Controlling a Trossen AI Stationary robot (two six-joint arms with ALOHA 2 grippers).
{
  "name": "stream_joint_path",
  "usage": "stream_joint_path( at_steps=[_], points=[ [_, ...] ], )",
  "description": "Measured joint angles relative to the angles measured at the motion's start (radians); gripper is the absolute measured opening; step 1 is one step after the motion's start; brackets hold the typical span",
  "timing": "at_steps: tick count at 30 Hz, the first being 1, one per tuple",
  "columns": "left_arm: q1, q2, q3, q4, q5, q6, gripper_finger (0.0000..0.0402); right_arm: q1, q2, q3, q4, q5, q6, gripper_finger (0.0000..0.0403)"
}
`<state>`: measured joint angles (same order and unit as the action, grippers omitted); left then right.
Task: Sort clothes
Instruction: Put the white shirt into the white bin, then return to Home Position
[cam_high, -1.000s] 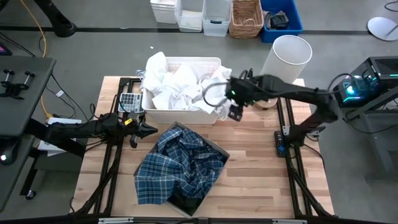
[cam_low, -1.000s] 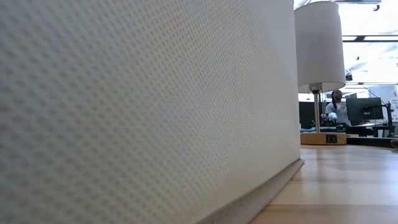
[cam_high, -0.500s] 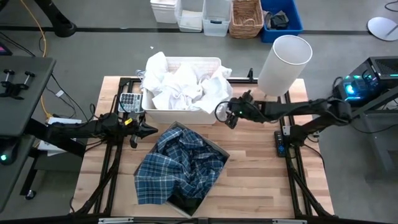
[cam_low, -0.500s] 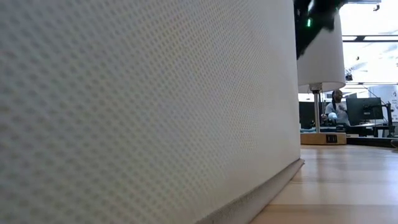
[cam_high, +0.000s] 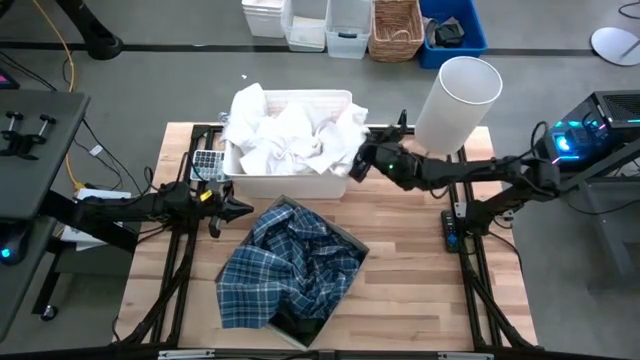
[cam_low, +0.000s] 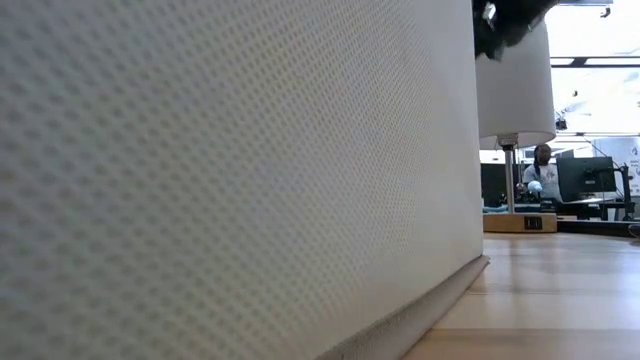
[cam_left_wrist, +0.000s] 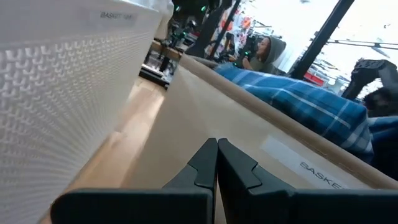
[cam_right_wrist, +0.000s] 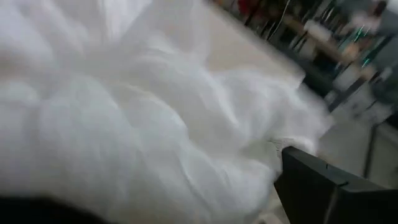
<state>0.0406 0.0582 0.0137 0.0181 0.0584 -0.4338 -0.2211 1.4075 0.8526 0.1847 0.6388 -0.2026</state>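
White garments (cam_high: 290, 135) are heaped in the white plastic bin (cam_high: 285, 185) at the table's far middle; some hang over its right rim. The blue-and-white plaid shirt (cam_high: 295, 262) lies bunched in the beige cardboard box (cam_high: 350, 240) near the table's middle. My right gripper (cam_high: 358, 163) is at the bin's right rim and points at the white garments (cam_right_wrist: 155, 124), with its fingers (cam_right_wrist: 323, 183) spread open around them. My left gripper (cam_high: 240, 208) is shut and empty at the table's left, between the bin and the box; its own view shows its fingertips (cam_left_wrist: 216, 163) closed. Green and grey garments are out of view. My right gripper comes level from the table's right at the white cloth hanging over the bin's right rim (cam_high: 345, 150). The cloth fills the space between the open fingers in the wrist view. I cannot tell whether the fingers touch it.
A lamp with a white shade (cam_high: 458, 92) stands at the table's far right, close behind my right arm. A small keypad device (cam_high: 207, 162) lies left of the bin. The bin's wall (cam_low: 230, 170) blocks most of the low view. Baskets and crates (cam_high: 395, 28) stand beyond the far edge.
My right gripper has gone from in front of the bin's right corner toward the far edge and the bin's right rim. It has turned from pointing down to pointing level at the white garments.
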Motion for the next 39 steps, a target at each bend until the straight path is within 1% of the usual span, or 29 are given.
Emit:
stream_joint_path(
  at_steps=[2,3,6,8,12,14,16,18,20,23,26,28,29,33,35,36,39],
  points=[
    [0.0,0.001,0.0,-0.002,0.008,-0.003,0.0001,0.01,-0.003,0.071,-0.003,0.015,-0.08,0.0252],
    [0.0,0.001,0.0,-0.002,0.013,-0.002,0.0001,0.014,-0.005,0.106,-0.008,0.006,-0.105,0.0252],
    [0.0,0.001,0.0,0.002,0.017,-0.002,0.0001,0.021,-0.008,0.205,-0.032,-0.091,-0.121,0.0252],
    [-0.001,0.001,0.0,-0.001,0.02,-0.003,0.0001,0.02,-0.006,0.253,-0.047,-0.144,-0.109,0.0252],
    [-0.001,0.001,0.0,-0.001,0.017,-0.002,0.0001,0.006,0.018,0.31,-0.042,-0.261,0.007,0.0252],
    [-0.001,0.001,0.0,-0.001,0.016,-0.002,0.0001,0.003,0.067,0.325,-0.039,-0.295,0.056,0.0252],
    [-0.001,0.001,0.0,0.0,0.015,-0.002,0.0001,0.003,0.147,0.343,-0.035,-0.305,0.093,0.0252],
    [-0.001,0.001,0.0,0.0,0.014,-0.002,0.0001,0.003,0.234,0.394,-0.033,-0.344,0.123,0.0252],
    [-0.001,0.001,0.0,0.0,0.014,-0.002,0.0001,0.009,0.309,0.484,-0.081,-0.399,0.173,0.0252],
    [-0.001,0.001,0.0,0.0,0.014,-0.002,0.0001,0.028,0.403,0.67,-0.262,-0.493,0.183,0.0252],
    [-0.001,0.001,0.0,0.0,0.012,-0.002,0.0001,0.043,0.476,0.856,-0.394,-0.672,0.153,0.0252],
    [-0.001,0.001,0.0,0.0,0.01,-0.001,0.0001,0.04,0.523,0.971,-0.406,-0.79,0.152,0.0252],
    [-0.001,0.001,0.0,0.001,0.01,-0.001,0.0001,0.036,0.552,1.027,-0.401,-0.819,0.154,0.0252],
    [0.0,0.001,0.0,0.001,0.01,-0.001,0.0001,0.01,0.687,1.229,-0.411,-0.825,0.194,0.0252],
    [0.0,0.001,0.0,0.001,0.01,-0.001,0.0001,-0.002,0.743,1.301,-0.455,-0.822,0.206,0.0252],
    [0.0,0.001,0.0,0.001,0.01,-0.001,0.0001,-0.006,0.761,1.334,-0.511,-0.799,0.207,0.0252],
    [0.0,0.001,0.0,0.001,0.01,-0.001,0.0001,-0.015,0.783,1.411,-0.729,-0.65,0.187,0.0252]
  ],
)
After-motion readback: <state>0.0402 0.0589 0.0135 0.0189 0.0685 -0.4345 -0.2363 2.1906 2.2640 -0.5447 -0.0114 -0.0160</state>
